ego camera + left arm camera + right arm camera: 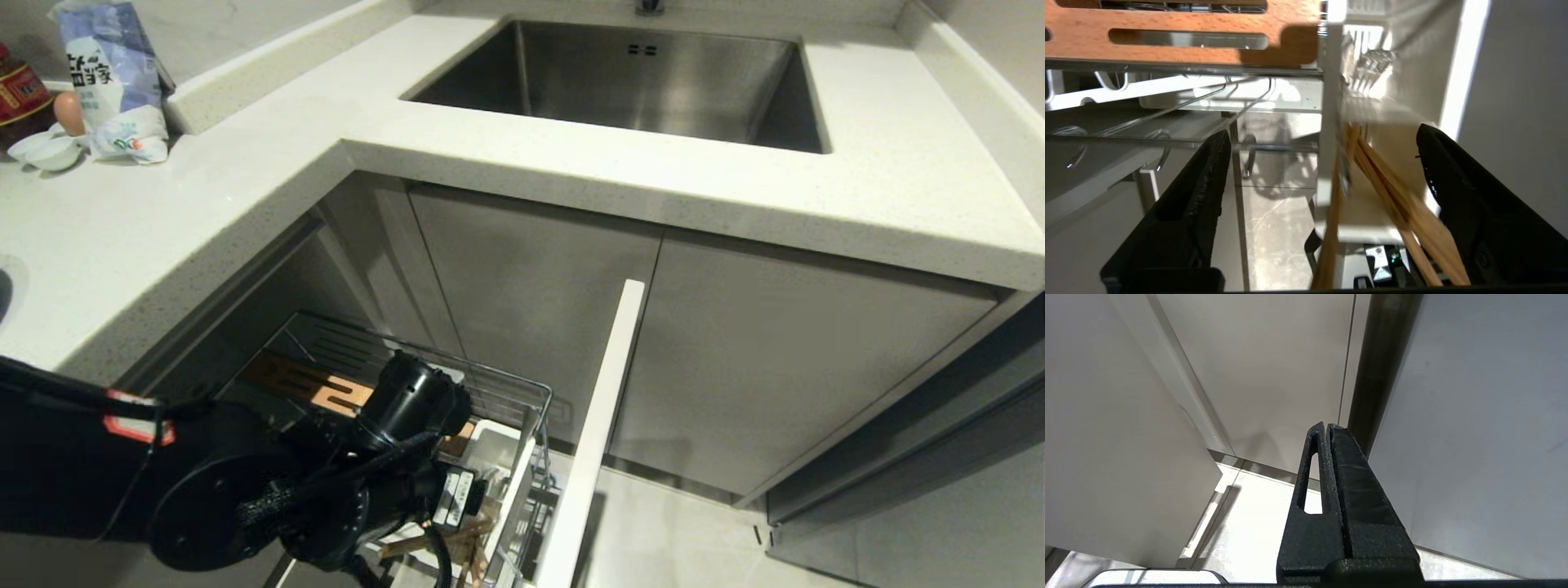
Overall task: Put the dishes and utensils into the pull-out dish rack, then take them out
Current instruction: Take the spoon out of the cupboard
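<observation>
The pull-out dish rack (pixel 522 392) stands drawn out under the counter, with its white panel front (pixel 600 425) on the right. My left arm (pixel 408 408) hangs over its front end. My left gripper (pixel 1323 132) is open wide, one finger (pixel 1204 183) on each side of the white caddy's wall (pixel 1327 102). Light-wood chopsticks (pixel 1392 192) lean inside the caddy between the fingers, touching neither; their ends (pixel 469 539) show below the wrist. A blurred silver strip (pixel 1344 171) beside them may be the spoon. The slotted wooden strip (pixel 1167 24) lies beyond. The dishes are out of view. My right gripper (pixel 1327 425) is shut and empty.
A steel sink (pixel 645 73) is set in the pale counter (pixel 245 188). A bag (pixel 114 73), small white saucers (pixel 49 151) and an egg (pixel 69 110) stand at the far left. Grey cabinet doors (pixel 775 367) close the space right of the rack; pale floor tiles (pixel 669 531) lie below.
</observation>
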